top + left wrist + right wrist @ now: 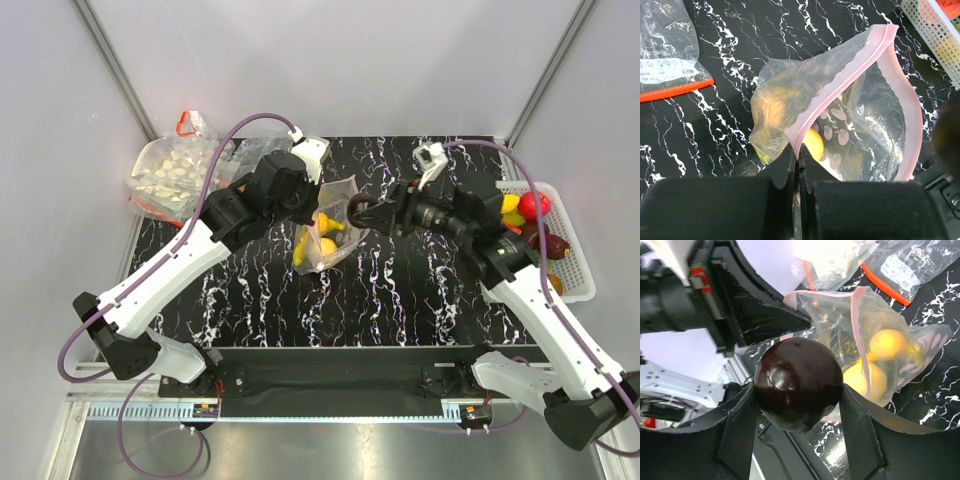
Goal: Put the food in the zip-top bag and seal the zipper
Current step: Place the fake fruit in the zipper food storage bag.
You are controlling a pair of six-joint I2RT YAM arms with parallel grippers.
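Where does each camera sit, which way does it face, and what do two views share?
Top external: above and behind, looking down at the table; both arms show.
Left wrist: on the left arm, facing the zip-top bag; left fingers shut on its zipper.
Right wrist: facing the bag's mouth; right fingers hold a dark purple fruit.
Shared: both wrist views show yellow food in the bag.

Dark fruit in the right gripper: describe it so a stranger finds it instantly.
On the black marbled table, find where the right gripper faces the open dotted bag. Between its fingers sits a glossy, near-black round fruit; the bagged pieces are yellow.
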